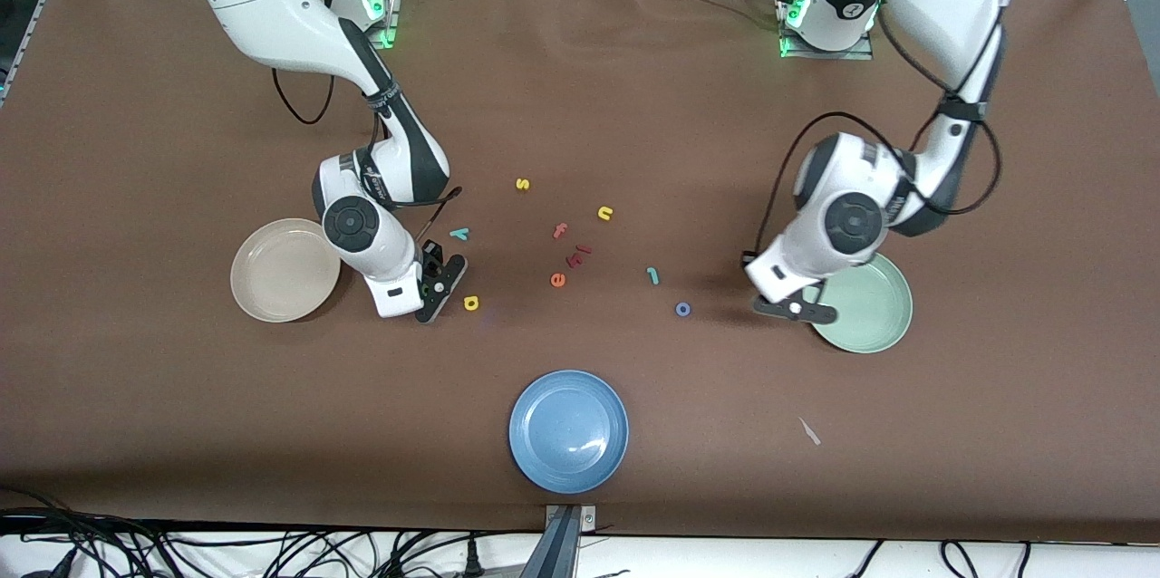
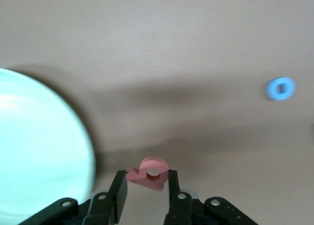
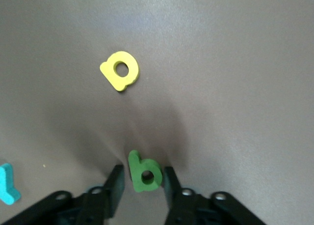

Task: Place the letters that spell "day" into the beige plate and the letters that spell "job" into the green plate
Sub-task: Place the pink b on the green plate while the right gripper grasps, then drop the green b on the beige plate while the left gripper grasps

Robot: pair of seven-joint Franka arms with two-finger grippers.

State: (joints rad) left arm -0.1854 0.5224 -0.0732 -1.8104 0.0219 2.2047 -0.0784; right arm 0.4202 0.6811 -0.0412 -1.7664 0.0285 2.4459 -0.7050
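My right gripper [image 1: 435, 284] [image 3: 142, 175] is down at the table beside the beige plate [image 1: 284, 271], closing on the green d [image 3: 145, 172]. The yellow a [image 1: 471, 303] [image 3: 120, 71] lies just past its fingertips. The teal y [image 1: 460, 234] [image 3: 7, 184] lies farther from the front camera. My left gripper [image 1: 797, 307] [image 2: 145, 180] hangs at the rim of the green plate [image 1: 867, 306] [image 2: 39, 146], shut on the salmon b [image 2: 150, 174]. The blue o [image 1: 682, 309] [image 2: 281, 89] and teal j [image 1: 652, 274] lie on the table toward the middle.
A yellow s [image 1: 522, 184], yellow n [image 1: 605, 213], salmon f [image 1: 560, 231], orange e [image 1: 557, 280] and a dark red piece [image 1: 577, 256] are scattered mid-table. A blue plate [image 1: 568, 430] sits nearest the front camera.
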